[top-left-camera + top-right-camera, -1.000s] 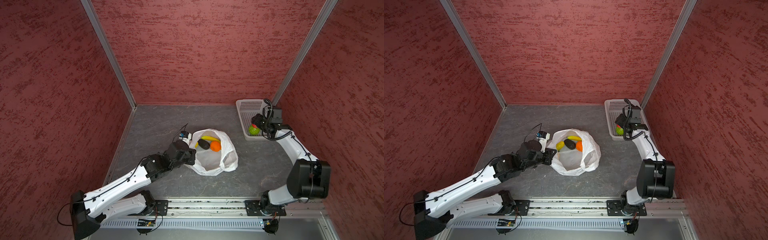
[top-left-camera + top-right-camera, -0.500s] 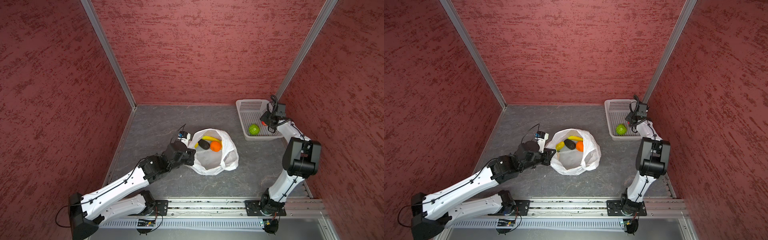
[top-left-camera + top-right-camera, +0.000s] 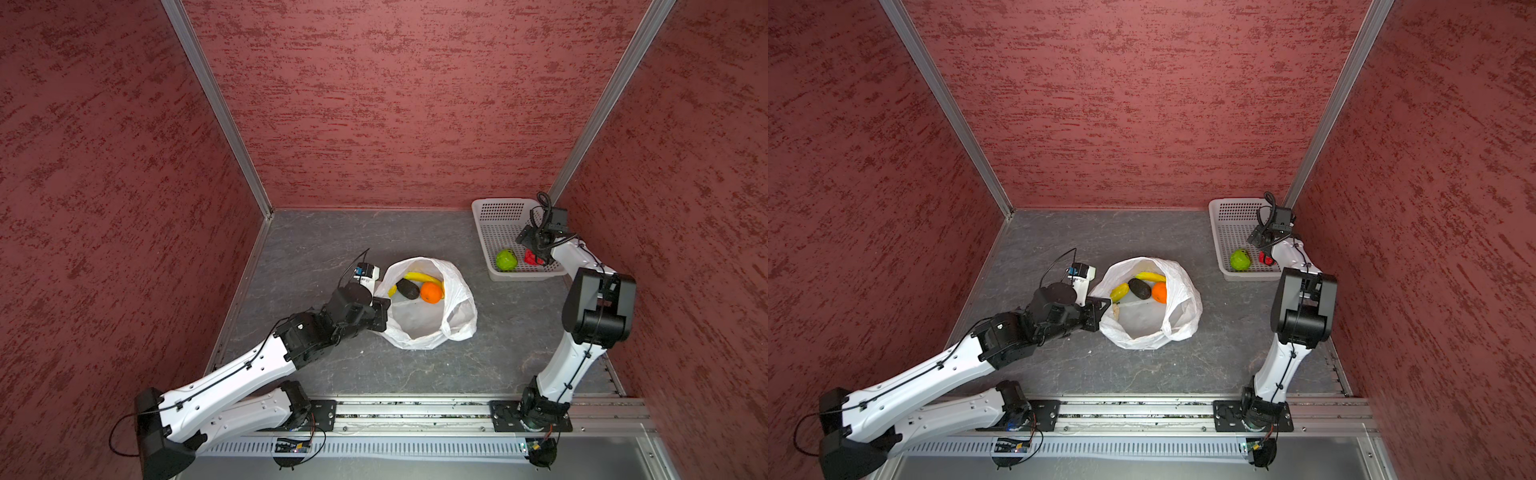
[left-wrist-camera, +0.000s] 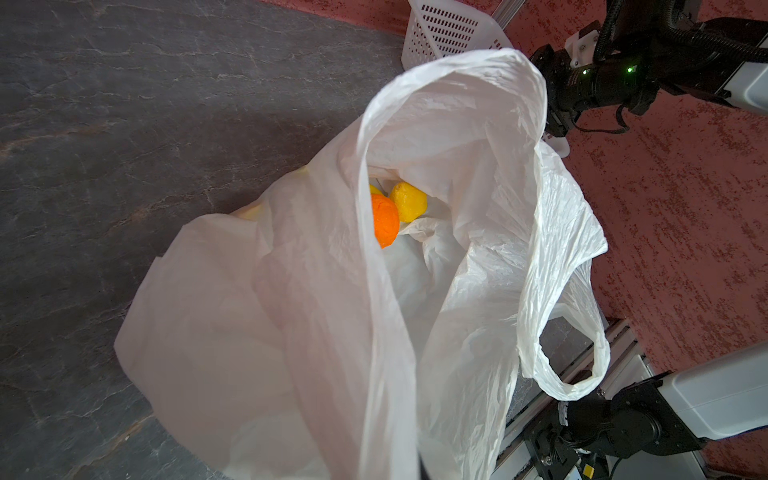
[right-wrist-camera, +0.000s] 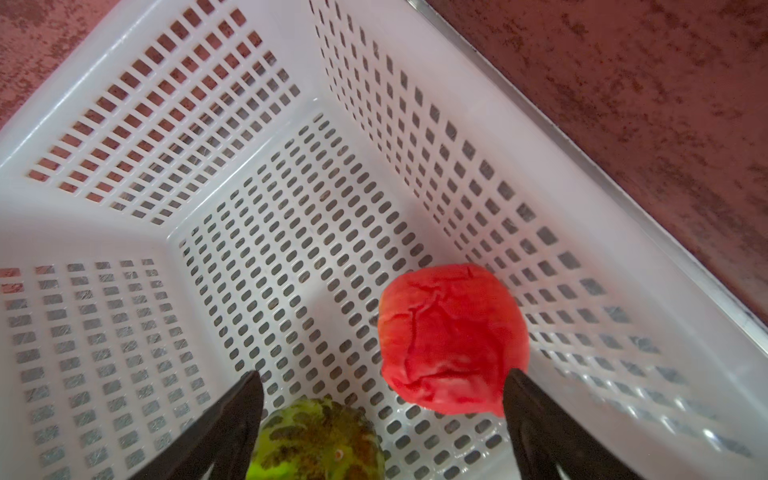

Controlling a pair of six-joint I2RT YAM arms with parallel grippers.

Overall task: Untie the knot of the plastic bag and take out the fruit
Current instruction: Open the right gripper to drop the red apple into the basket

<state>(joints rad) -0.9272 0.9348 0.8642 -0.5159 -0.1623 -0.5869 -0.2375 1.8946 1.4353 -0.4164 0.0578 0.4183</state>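
My left gripper [image 3: 380,309] was clamped shut on the left rim of the plastic bag [image 3: 419,328], which sat mid-table with its mouth held open. I saw no knot, and one handle loop [image 4: 561,365] hung slack on the near right side. The orange [image 3: 431,292], banana [image 3: 419,277], avocado [image 3: 408,289], lemon [image 4: 409,201] and a yellow-green mango [image 3: 1119,292] lay at the far end inside the bag.

My right gripper [image 5: 382,374] stood wide open and empty over the basket [image 3: 494,208] in the far right corner. Below its fingers lay the red apple [image 5: 453,340] and the green apple [image 3: 506,260].

The weak point, I judged, was that thin film. If my left pinch slipped or tore it, the mouth would fold over the fruit. Reaching in from the right, I could have snagged the slack loop and dragged the whole bag. The round fruit might have rolled from a poor pinch. Pulling out of the basket carelessly, my right finger could have knocked the red apple, which lay close beside it.
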